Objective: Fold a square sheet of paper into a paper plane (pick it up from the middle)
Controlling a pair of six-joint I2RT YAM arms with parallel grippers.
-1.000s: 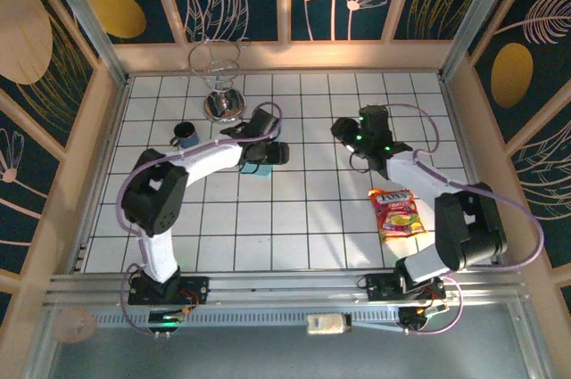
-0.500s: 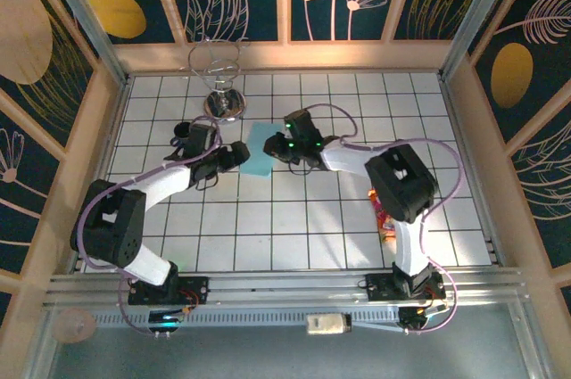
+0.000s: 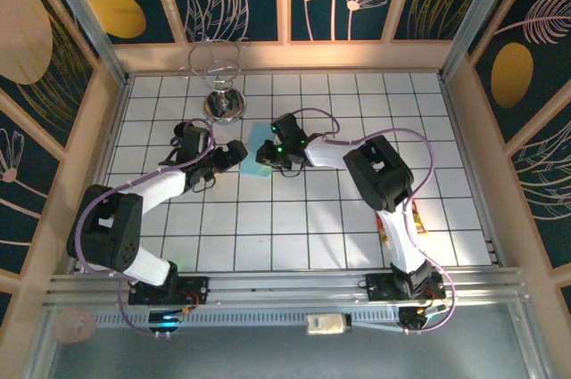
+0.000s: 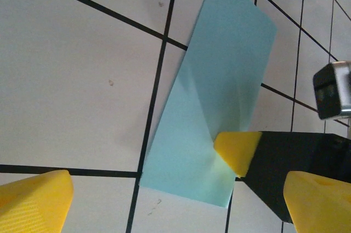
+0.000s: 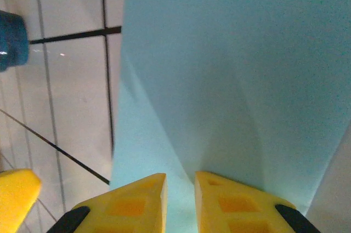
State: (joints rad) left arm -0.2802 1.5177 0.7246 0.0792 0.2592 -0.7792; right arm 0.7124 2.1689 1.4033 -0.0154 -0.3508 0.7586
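Note:
The square sheet of paper [image 3: 260,149], light blue and folded into a narrow creased shape, lies on the white tiles left of centre. My right gripper [image 3: 271,156] is at its right edge. In the right wrist view its yellow fingers [image 5: 129,205] stand a little apart over the sheet [image 5: 219,68], so the right gripper [image 5: 180,200] is only part shut. The left wrist view shows one right fingertip [image 4: 237,149] on the sheet [image 4: 219,90]. My left gripper [image 3: 234,154] is just left of the sheet, and this gripper [image 4: 178,197] is wide open and holds nothing.
A wire stand with a metal foot [image 3: 219,94] is at the back left, close behind both grippers. A dark blue cup [image 5: 10,41] sits left of the sheet. An orange-red snack packet [image 3: 417,223] lies mostly hidden under the right arm. Wooden walls ring the tiled floor.
My right arm swung left across the table to the sheet and closed partway over it. The left gripper opened wide and drew back a little to the left of the sheet.

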